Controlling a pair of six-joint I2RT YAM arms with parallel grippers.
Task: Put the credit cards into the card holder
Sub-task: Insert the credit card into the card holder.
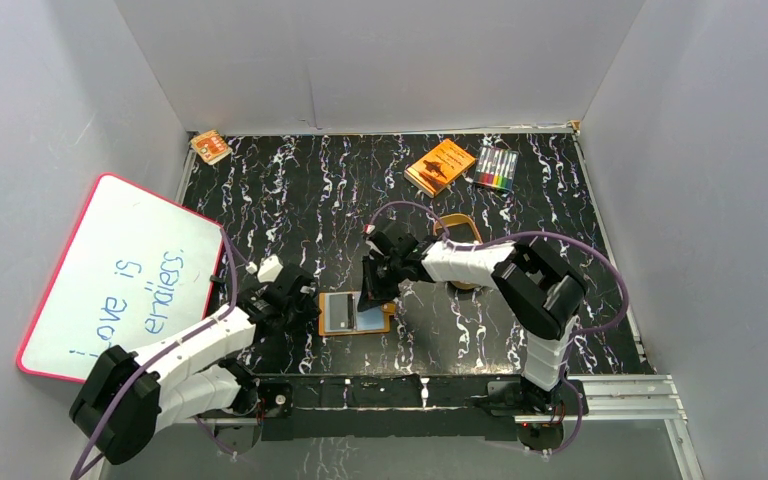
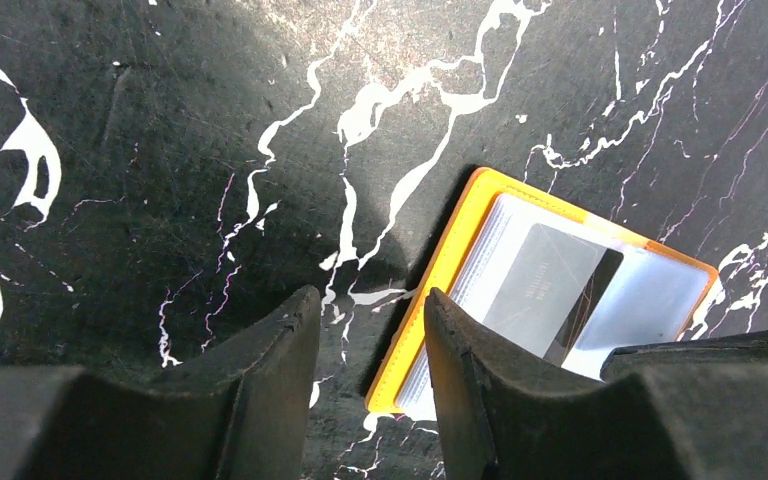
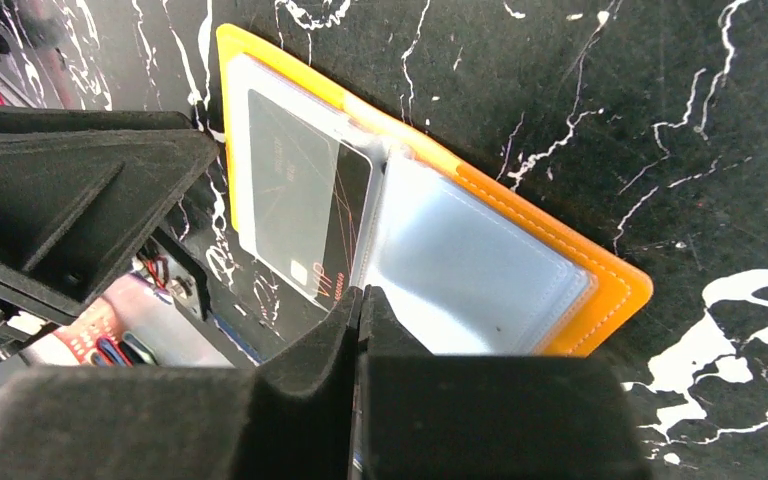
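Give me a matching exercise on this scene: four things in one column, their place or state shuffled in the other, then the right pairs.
Things:
1. card holder
2. whiteboard
3. orange book
4. right gripper

Place or state:
A. jaws shut
B. propped at the left, handwriting on it
C. lying open, a card in one sleeve
D. at the far side, beside the marker pack

Pairs: 1-C, 2-B, 3-D, 4-A
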